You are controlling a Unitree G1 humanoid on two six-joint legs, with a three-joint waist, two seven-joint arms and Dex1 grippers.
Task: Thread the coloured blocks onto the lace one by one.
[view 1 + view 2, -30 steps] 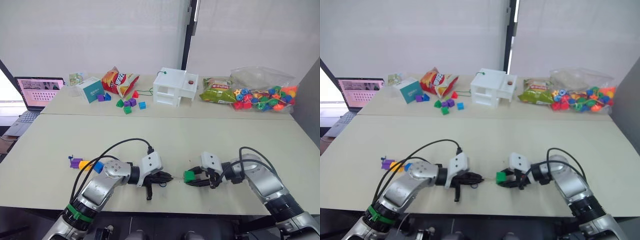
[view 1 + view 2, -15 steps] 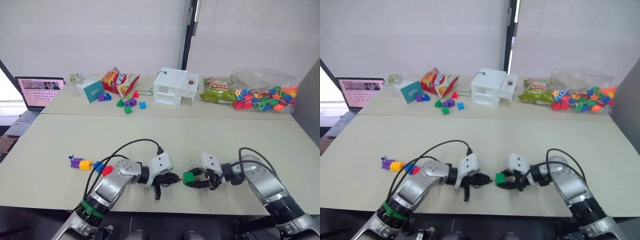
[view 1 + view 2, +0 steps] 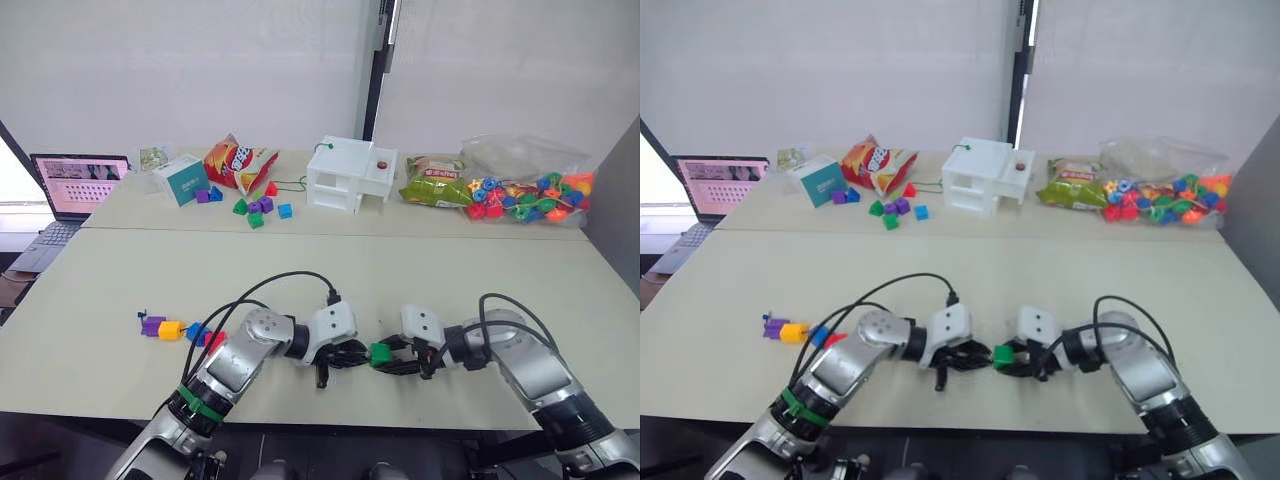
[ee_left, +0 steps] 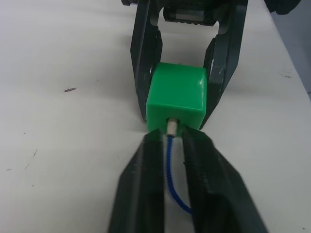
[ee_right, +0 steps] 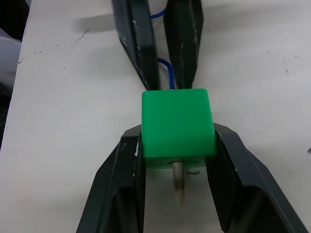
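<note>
Right hand clamps the green block by two opposite sides, held low over the near edge of the counter. My left hand is nose to nose with it, fingers opening slightly around the lace just behind its stiff pale tip. From the left wrist I see the tip entering the hole in the green face; from the right wrist it pokes out the far side of the block, so the tip is through and the blue string trails back between my left fingers. Purple block, yellow-orange block, blue block and red block sit in a row on the counter to my left, close together, beside my left forearm. I can't tell whether they are on the string. Far counter: laptop at left, teal box, snack bag, loose small blocks, white toy house, green packet, clear bag of beads at right.
</note>
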